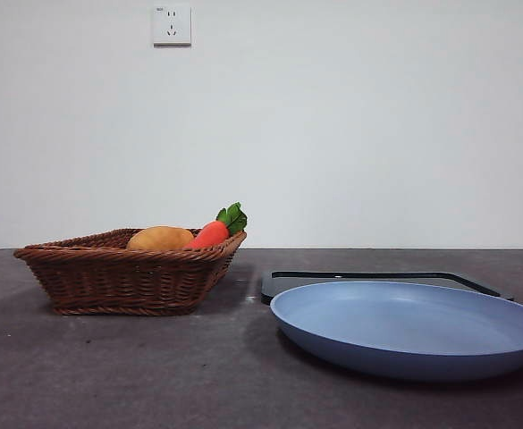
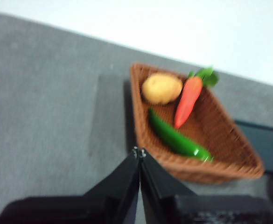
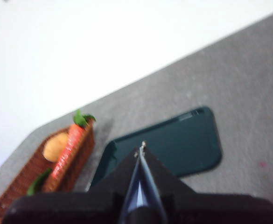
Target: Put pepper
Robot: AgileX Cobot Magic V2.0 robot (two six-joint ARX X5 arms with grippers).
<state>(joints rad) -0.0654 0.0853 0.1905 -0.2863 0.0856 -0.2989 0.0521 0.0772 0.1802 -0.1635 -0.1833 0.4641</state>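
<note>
Left wrist view puts my left claw first: both black jaws are pressed tip to tip, gripping nothing, hanging above bare grey table just outside the near wall of the wicker basket. The pepper lies inside that basket on its woven floor, long and glossy green, running slantwise with one end near the potato and the other near the basket's wall. The carrot lies close alongside its upper half, though I cannot tell whether they touch. To do this step well I judge I should spread my jaws before going down, come over the wall rather than across it, and close across the pepper's middle, crosswise to its length, where it is clear of the carrot. The skin looks slick, so a grip off centre might let it swing or slip. My right claw is likewise pinched together and empty, waiting above the dark tray. Neither arm shows in the front view. There the pepper is hidden behind the basket wall, and the blue plate sits in front of the tray, well apart from the basket. That plate looks the likely place to set the pepper down, which is only my guess.
</note>
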